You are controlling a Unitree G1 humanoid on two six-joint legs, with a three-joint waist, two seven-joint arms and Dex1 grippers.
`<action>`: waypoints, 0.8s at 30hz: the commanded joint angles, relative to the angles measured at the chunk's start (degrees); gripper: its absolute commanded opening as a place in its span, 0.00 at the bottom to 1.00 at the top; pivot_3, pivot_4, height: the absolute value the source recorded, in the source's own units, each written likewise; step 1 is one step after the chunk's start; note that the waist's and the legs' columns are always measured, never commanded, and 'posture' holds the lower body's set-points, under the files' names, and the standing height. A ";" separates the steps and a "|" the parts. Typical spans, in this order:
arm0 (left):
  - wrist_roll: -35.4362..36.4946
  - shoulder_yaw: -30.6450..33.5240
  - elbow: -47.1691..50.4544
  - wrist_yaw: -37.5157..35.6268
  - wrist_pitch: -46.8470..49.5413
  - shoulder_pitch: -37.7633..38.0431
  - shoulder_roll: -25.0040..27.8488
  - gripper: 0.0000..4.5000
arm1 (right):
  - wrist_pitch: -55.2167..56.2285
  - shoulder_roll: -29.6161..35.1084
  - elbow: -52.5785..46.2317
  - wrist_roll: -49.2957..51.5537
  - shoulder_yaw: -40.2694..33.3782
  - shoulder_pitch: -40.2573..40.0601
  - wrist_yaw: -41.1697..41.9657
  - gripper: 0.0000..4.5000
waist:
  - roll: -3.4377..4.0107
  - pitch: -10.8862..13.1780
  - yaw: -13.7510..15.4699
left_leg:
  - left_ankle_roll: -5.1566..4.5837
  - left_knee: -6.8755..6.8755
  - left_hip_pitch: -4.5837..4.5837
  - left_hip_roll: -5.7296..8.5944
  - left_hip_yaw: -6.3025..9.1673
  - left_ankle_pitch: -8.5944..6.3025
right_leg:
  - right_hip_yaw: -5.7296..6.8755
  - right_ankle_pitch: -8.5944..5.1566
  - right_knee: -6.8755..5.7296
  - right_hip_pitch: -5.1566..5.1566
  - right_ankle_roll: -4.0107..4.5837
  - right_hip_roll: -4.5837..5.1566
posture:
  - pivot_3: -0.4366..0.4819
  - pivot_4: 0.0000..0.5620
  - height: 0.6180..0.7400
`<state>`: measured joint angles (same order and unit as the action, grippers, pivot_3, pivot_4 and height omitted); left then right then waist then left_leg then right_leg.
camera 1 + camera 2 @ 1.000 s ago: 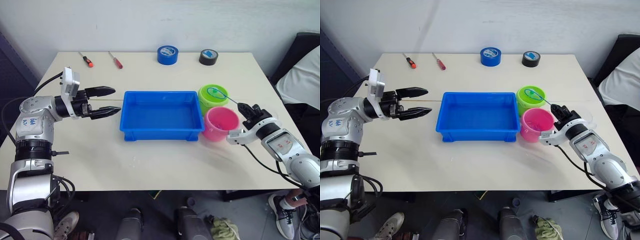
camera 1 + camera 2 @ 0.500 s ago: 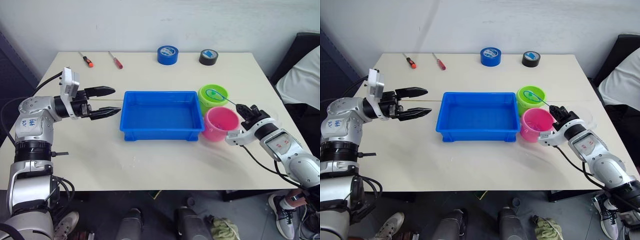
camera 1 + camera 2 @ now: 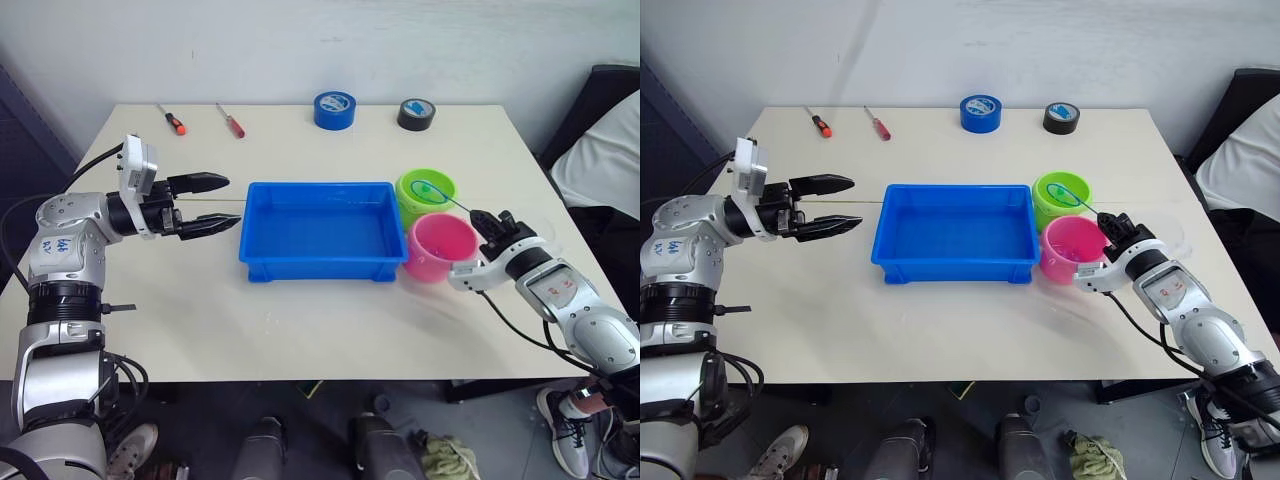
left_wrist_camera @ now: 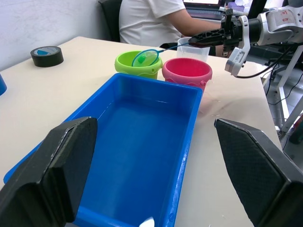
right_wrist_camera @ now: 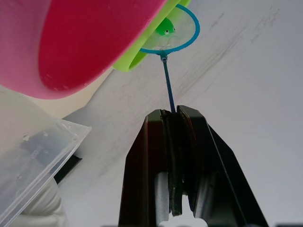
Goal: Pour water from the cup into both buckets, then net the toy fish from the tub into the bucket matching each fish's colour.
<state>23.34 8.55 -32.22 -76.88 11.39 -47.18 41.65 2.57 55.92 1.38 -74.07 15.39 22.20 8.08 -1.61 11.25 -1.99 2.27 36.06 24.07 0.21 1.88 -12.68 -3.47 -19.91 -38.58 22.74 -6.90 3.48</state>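
Note:
The blue tub sits mid-table and holds water. To its right stand the lime green bucket and, nearer me, the pink bucket. My right gripper is shut on the thin handle of the net. The net's light blue hoop hovers over the green bucket's mouth with a green toy fish in it. The clear cup stands just behind my right gripper. Left of the tub, my left gripper hangs open and holds nothing.
At the far edge of the table lie two screwdrivers, a blue tape roll and a black tape roll. A person in a white shirt sits beyond the table's right edge.
My right gripper has barely moved with the net, whose hoop stays over the green bucket. The left arm has not moved.

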 commanded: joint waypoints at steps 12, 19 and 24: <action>0.76 1.76 2.37 0.48 0.14 0.38 1.56 0.96 | 0.00 0.25 0.22 -0.37 -0.81 1.79 -2.33 0.00 | 0.00 0.00 -0.01 | 0.00 -0.01 0.00 -0.02 0.02 0.00 | 0.02 0.00 -0.01 0.00 0.00 -0.02 | 0.48 0.27 0.95; 0.70 1.83 2.79 0.47 0.34 0.77 1.65 0.96 | -1.46 -0.94 -1.15 2.29 -2.50 1.27 -0.17 0.00 | 0.00 0.00 -0.01 | 0.00 -0.01 0.00 -0.01 0.01 0.00 | 0.01 0.00 -0.01 0.00 0.00 -0.02 | 0.48 0.27 0.95; 0.73 2.00 2.39 0.17 0.44 0.45 2.16 0.96 | -1.00 -2.52 -5.45 12.11 -6.95 1.15 5.18 0.00 | 0.00 0.00 -0.08 | 0.00 0.00 0.00 -0.02 0.01 0.00 | 0.00 0.00 -0.02 0.00 0.00 -0.02 | 0.48 0.27 0.95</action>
<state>23.39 9.02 -31.68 -76.43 11.95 -46.54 42.45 2.19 53.28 -1.56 -64.59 11.73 22.71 12.12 -1.61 11.25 -2.07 2.27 36.05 24.07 0.19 1.89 -12.68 -3.46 -19.92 -38.60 22.73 -6.90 3.47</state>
